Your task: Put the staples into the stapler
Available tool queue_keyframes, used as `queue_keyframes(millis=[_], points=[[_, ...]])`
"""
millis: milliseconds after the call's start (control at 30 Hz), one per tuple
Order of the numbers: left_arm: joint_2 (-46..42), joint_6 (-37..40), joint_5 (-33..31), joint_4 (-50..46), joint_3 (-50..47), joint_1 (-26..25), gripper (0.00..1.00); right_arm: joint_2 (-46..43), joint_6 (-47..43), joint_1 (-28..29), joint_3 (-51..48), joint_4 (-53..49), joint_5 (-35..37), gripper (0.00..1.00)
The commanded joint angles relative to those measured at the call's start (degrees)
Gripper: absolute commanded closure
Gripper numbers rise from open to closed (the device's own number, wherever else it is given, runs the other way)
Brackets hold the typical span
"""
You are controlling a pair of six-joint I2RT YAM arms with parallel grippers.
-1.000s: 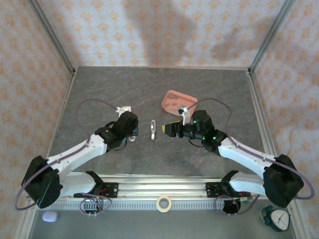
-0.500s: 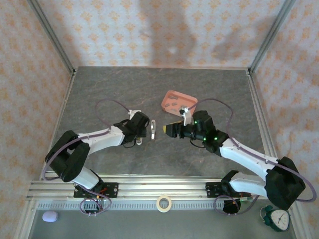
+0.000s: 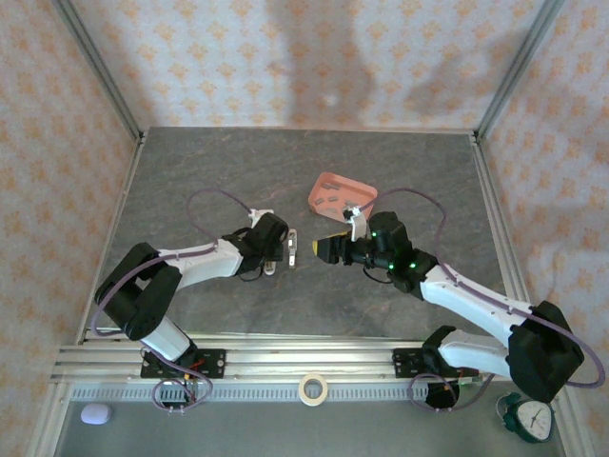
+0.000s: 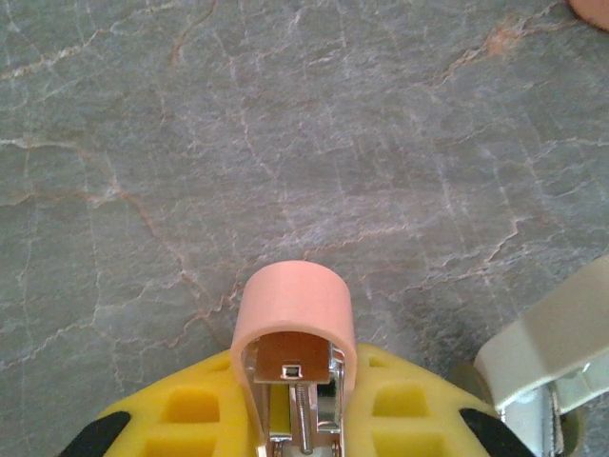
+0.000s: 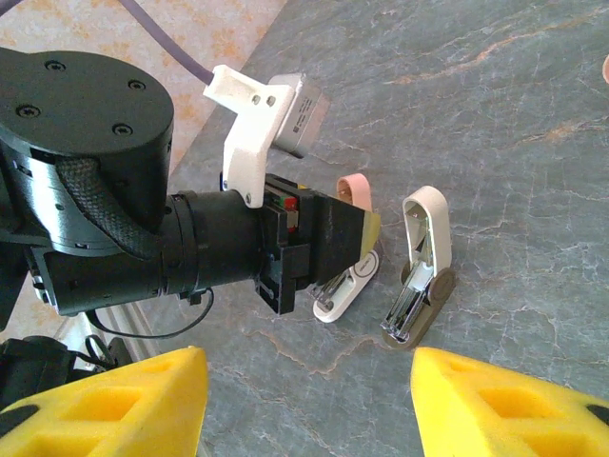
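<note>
Tabletop centre: left gripper (image 3: 281, 250) clamped on the opened, tiny cream-white, pink-lidded mini stapler (image 4: 293, 307); right gripper (image 5: 309, 390), fingers apart and empty, should bring one dark grey metal staple strip (image 3: 332, 199) from the pink shallow tray (image 3: 367, 196), square and level.

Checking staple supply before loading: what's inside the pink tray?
A few small dark grey staples lie loose on the floor of the pink tray. The right arm's white camera mount covers its near corner, so anything there is hidden.
</note>
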Motion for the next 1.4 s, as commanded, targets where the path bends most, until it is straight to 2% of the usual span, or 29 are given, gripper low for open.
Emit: queue_keyframes(millis=[0,233,300,400,500,800,967,1100,1200,1367], points=[[0.5,0.5,-1.8,1.7,1.9,0.3,0.98,-0.9,-0.9,0.1,-0.4,0.2,1.0,0.42],[1.2,0.5,-1.7,2.5,1.8,0.3,0.95,-0.9,-0.8,0.2,-0.5,0.1,1.0,0.42],[1.4,0.5,-1.7,2.5,1.8,0.3,0.89,-1.0,-0.8,0.2,-0.5,0.0,1.0,0.42],[1.1,0.5,-2.2,2.9,1.2,0.3,0.74,-1.4,-0.8,0.1,-0.6,-0.3,1.1,0.42],[0.2,0.5,-2.1,3.3,0.8,0.3,0.66,-1.9,-0.9,0.2,-0.6,-0.5,1.4,0.42],[-5.0,2.1,-3.4,-0.2,0.8,0.2,0.56,-2.8,-1.0,0.2,0.7,-3.9,2.9,0.41],[-11.5,2.2,-6.1,-3.3,-0.2,0.3,0.46,-1.6,-2.4,-0.1,5.0,-13.4,8.4,0.41],[-17.4,3.5,-7.4,-5.7,-1.4,0.6,0.3,1.9,-6.6,-0.8,11.0,-23.6,11.5,0.41],[-20.5,4.3,-6.5,-7.1,-2.1,1.6,0.22,6.5,-10.5,-1.4,16.7,-30.9,13.0,0.41],[-23.4,5.0,-2.8,-7.8,-3.5,5.0,0.14,15.8,-16.3,-3.6,27.0,-39.4,15.3,0.4]])
